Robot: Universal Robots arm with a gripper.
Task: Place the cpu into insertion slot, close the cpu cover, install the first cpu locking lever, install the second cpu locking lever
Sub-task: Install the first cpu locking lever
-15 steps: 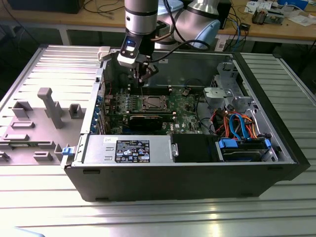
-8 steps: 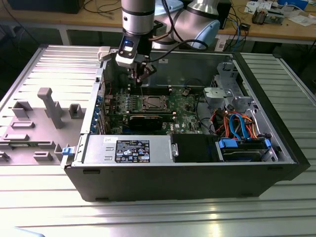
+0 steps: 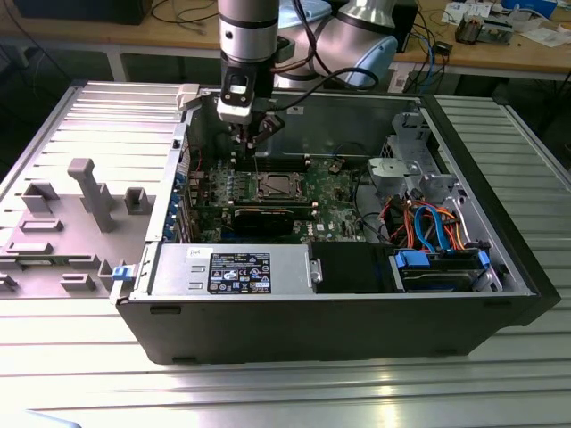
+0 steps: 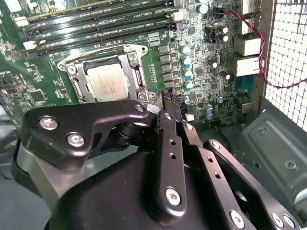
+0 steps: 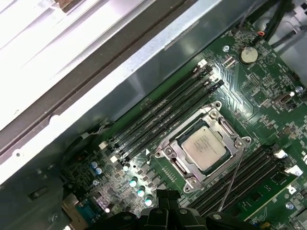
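Note:
The cpu point(image 3: 275, 186) point(image 4: 108, 81) point(image 5: 206, 146), a pale silvery square, lies flat in the insertion slot point(image 4: 72, 69) point(image 5: 192, 182) on the green motherboard. The cpu cover point(image 4: 133, 72) point(image 5: 224, 128) is down around it as a metal frame. In the first wrist view a thin wire lever point(image 5: 233, 178) slants away from one socket corner and looks lifted off the board. Another thin lever point(image 4: 103, 48) runs along the socket's edge. My gripper point(image 3: 255, 147) point(image 4: 169, 98) point(image 5: 163, 199) hangs above the board beside the socket, shut, with nothing in it.
Long black memory slots point(image 5: 158, 120) point(image 4: 96, 24) flank the socket. The case's metal wall point(image 5: 96, 72) stands close behind. A power supply point(image 3: 232, 267), drive bays and coloured cables point(image 3: 428, 223) crowd the case front and right. Grey fixtures point(image 3: 89, 192) sit outside on the exterior view's left.

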